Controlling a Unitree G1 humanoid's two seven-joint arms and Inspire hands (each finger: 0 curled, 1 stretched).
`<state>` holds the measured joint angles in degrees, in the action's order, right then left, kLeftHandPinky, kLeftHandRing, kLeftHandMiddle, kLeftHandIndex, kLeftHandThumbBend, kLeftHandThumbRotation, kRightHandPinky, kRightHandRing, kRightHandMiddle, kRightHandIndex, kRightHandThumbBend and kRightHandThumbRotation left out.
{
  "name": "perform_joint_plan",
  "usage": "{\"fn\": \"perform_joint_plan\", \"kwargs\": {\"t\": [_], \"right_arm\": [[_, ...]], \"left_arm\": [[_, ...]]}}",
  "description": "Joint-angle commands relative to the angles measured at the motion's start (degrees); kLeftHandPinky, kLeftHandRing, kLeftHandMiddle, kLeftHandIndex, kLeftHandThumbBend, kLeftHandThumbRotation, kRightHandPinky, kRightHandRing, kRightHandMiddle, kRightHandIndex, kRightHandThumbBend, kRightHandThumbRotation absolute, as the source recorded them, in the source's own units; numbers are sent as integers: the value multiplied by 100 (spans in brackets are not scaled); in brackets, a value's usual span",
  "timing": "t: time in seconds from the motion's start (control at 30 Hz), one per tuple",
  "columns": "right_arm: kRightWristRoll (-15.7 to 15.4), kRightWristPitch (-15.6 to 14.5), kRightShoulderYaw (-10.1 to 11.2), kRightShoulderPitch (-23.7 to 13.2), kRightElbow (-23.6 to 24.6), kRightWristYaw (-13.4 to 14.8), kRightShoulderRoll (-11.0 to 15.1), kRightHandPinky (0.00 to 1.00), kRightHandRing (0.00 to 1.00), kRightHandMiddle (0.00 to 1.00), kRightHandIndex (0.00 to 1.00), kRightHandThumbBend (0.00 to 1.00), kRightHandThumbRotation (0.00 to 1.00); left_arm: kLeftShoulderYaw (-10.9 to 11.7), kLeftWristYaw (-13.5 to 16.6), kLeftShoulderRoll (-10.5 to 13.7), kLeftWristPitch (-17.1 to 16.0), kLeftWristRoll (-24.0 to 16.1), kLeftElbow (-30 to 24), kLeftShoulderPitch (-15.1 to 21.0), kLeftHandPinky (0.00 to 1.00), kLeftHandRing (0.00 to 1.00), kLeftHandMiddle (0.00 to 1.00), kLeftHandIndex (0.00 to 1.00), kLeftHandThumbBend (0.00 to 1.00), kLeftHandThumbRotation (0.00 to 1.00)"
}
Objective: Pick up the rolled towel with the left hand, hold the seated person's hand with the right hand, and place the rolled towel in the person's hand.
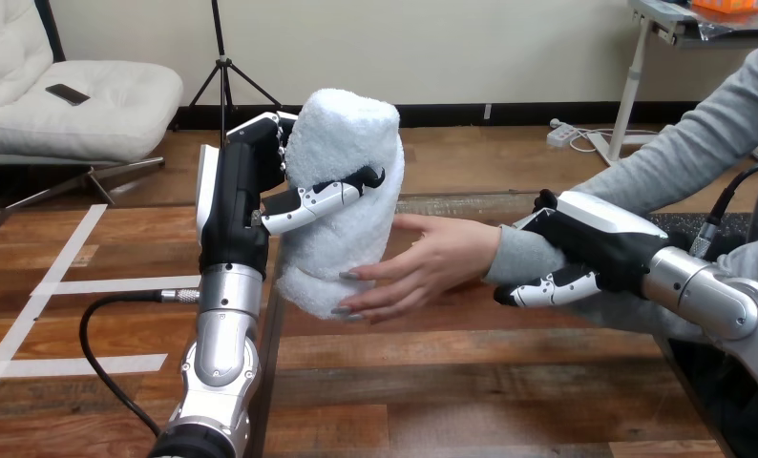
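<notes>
- A white towel (348, 250), rolled into a thick, stubby cylinder, stands nearly upright with its top leaning slightly to the right.
- Its surface is fluffy terry cloth. The top end is rounded, and the bottom end is broader and looks soft and uneven.
- The towel is left of centre, over the left edge of the wooden worktop (471, 382), and looks lifted off the wood.
- The robot's left hand (234, 196) rises straight up from the bottom edge and holds the towel from the left.
- Its fingers (282, 134) curl round the back of the roll near the top, and its thumb (323, 197) wraps across the front at mid-height, denting the cloth.
- The person's hand (432, 256) reaches in from the right, open and level, with its fingertips touching the towel's lower right part, just under the thumb.
- The robot's right hand (600, 246) comes in from the right edge and is closed round the person's wrist at the cuff of a grey sleeve (520, 256).
- The fingers of the right hand lie over the top of the wrist, and its thumb curls beneath.
</notes>
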<state>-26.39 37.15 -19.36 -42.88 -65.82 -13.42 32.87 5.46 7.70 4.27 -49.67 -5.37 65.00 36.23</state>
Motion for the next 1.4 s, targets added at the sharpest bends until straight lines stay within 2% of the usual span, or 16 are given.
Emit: {"fn": "perform_joint_plan", "kwargs": {"t": [0.0, 0.57, 0.8, 1.37], "right_arm": [[119, 21, 121, -391, 202, -15, -173, 36, 39, 44, 45, 67, 42], [169, -44, 114, -388, 206, -93, -161, 37, 40, 44, 46, 68, 42], [196, -75, 119, -384, 215, -138, -158, 38, 41, 45, 47, 73, 43], [218, -87, 126, -369, 223, -146, -159, 39, 41, 45, 47, 84, 43]], "left_arm": [[41, 9, 73, -222, 53, -103, 559, 32, 36, 40, 41, 59, 0], [43, -30, 59, -234, 92, -103, 568, 33, 36, 40, 41, 58, 0], [83, -140, 30, -221, 190, -104, 570, 33, 36, 40, 41, 58, 0], [80, -118, 26, -221, 161, -122, 557, 33, 37, 41, 41, 58, 0]]}}
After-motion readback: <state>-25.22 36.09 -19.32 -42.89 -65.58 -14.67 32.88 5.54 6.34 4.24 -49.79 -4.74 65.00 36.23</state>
